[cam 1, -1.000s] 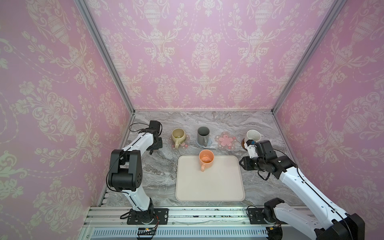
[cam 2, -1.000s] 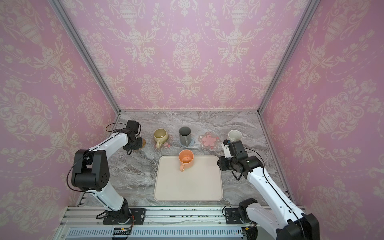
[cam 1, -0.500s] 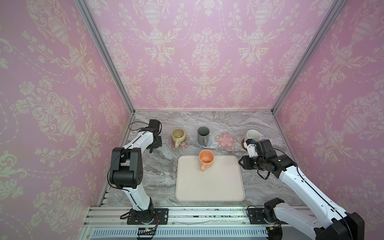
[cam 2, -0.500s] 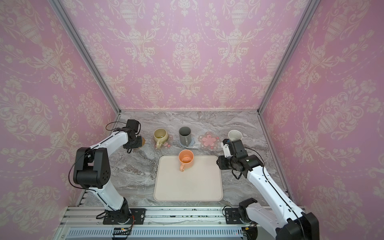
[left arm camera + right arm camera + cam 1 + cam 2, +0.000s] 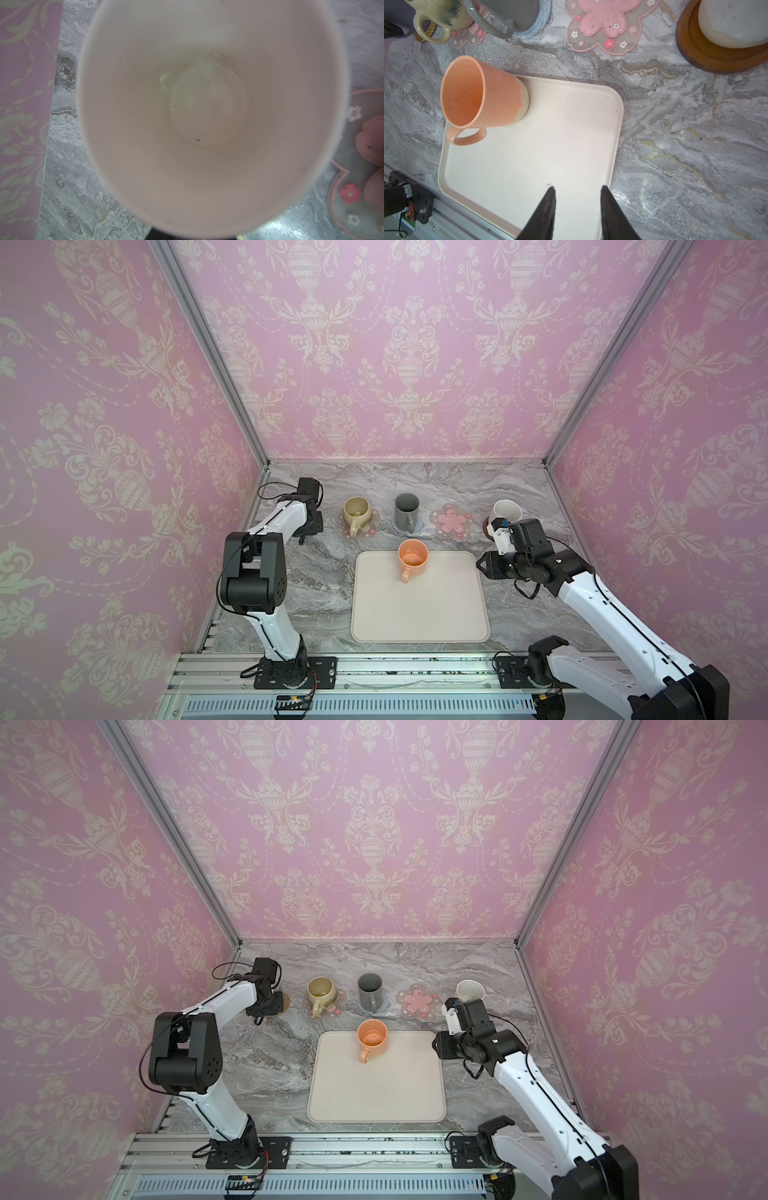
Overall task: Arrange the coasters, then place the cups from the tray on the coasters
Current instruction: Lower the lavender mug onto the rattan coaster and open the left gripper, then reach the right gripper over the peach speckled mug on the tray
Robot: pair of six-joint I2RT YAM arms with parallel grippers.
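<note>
Tray: laid flat on the marble table, nearest the rail, almost all of it bare.
Right gripper: held low over the tray's right edge. The jaws are parted by a modest gap; nothing is pinched between them and nothing is touched.
Peach-orange mug: stood upright at the tray's far edge, handle turned toward the rail, well apart from the parted jaws. It is the only mug seen on the tray.
Empty flower coaster: laid just beyond the tray's far right corner, with nothing set on it.
Wooden disc: placed at the right end of the row, with the speckled white mug set on it.
Knitted coaster: largely covered by the dark grey mug, which is stood upright.
Second flower coaster: occupied by the beige-yellow mug.
Rattan coaster: found at the left end of the row, mostly hidden beneath the left arm's wrist.
Left gripper: lowered over that rattan coaster. The fingers are hidden in every view, so clamped or let go cannot be told.
Lavender mug: seen from straight above in the left wrist view, its pale inside filling the frame. Whether it is gripped, or set on the rattan coaster, cannot be told.
</note>
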